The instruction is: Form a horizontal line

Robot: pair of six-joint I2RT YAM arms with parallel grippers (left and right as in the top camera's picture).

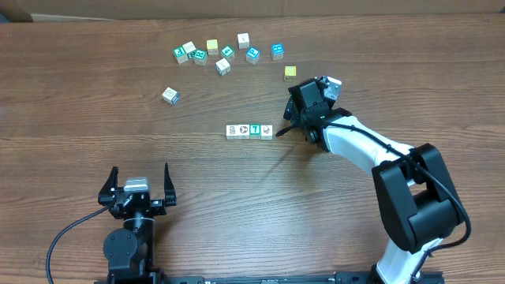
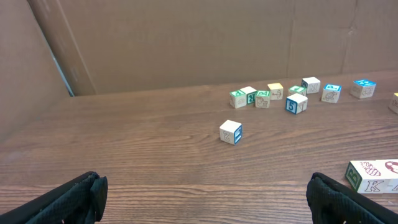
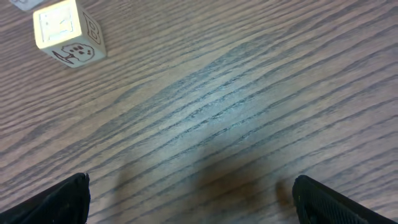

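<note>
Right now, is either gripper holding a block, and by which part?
Nothing is held. The left gripper stands open over bare table; the right gripper is open beside the row of blocks, only table between its fingers.

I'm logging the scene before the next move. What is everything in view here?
horizontal line: one row of four cubes, three white-faced and one teal, mid-table.
loose cubes: eleven, in white, teal, blue and yellow; most are clustered towards the far edge, one sits apart nearer the left arm's side.
table: one, brown wood grain.
left gripper: one, black, open, empty, at the near edge.
right gripper: one, black, open, empty, beside the row's end.
</note>
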